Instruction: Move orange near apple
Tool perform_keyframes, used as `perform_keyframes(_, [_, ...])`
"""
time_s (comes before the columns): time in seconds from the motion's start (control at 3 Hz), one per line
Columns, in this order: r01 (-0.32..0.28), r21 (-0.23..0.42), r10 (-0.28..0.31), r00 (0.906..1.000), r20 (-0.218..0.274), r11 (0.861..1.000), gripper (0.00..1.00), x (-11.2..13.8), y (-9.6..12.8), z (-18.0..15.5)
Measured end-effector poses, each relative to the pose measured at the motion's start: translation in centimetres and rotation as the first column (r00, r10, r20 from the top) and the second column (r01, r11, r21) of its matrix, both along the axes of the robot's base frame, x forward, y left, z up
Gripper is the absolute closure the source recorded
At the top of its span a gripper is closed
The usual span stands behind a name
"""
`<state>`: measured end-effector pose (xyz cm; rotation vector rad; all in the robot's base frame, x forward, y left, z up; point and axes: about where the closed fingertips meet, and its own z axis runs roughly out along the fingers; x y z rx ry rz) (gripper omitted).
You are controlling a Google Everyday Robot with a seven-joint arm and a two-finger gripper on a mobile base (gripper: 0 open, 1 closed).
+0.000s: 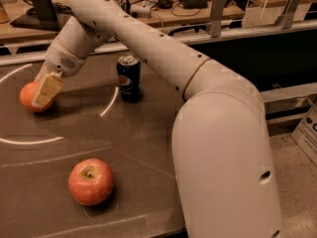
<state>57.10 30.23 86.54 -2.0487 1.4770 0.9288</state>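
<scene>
The orange sits on the dark table at the far left. The red-pink apple with a stem dimple sits near the table's front edge, well apart from the orange. My gripper hangs from the long white arm and is down at the orange, covering its right side. Whether it grips the fruit does not show.
A dark blue soda can stands upright behind the middle of the table, to the right of the gripper. White curved lines mark the tabletop. A cluttered bench runs along the back. The arm's bulky base fills the right side.
</scene>
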Motion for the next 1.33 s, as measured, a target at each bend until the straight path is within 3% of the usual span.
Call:
perform_keyframes(0.33, [0.033,-0.002,-0.033,0.9993,0.018,0.999,0.85,0.0,-1.4,1.3])
perform_keyframes(0.67, [0.097,-0.036,-0.092,0.9902,0.104,0.995,1.00,-0.4,-6.3,5.1])
perform_keyframes(1.0, [0.096,-0.105,-0.078,0.9837,0.162,0.990,1.00,-3.3,-10.8,8.1])
perform_keyframes(1.33, [0.046,-0.222,-0.004,0.9828,0.185,0.974,1.00,-6.6,-13.4,8.1])
